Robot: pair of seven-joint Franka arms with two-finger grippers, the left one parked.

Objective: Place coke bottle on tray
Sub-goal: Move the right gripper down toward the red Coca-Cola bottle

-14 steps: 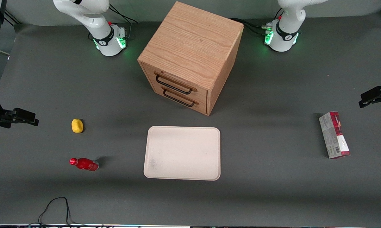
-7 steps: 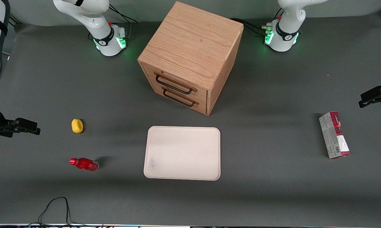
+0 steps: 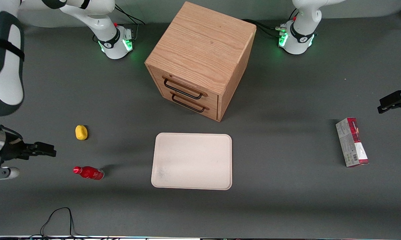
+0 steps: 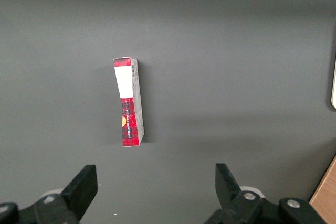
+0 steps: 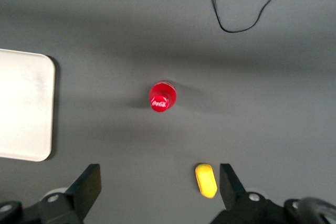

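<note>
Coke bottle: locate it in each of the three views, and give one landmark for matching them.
Front view: coke bottle stands on the table, nearer the camera than the yellow lump, beside the tray; the gripper, fingers open, hovers toward the working arm's end.
Right wrist view: bottle seen cap-on, between tray and lump.
Left wrist view: not in it.
Shared landmark: the tray.

High front overview (wrists downward)

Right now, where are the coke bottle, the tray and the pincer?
coke bottle (image 3: pixel 88 173): front view, red body.
tray (image 3: pixel 192 161): front view, bare floor.
pincer (image 3: pixel 49 153): front view, fingertips, above the table near the working arm's end, open.
</note>
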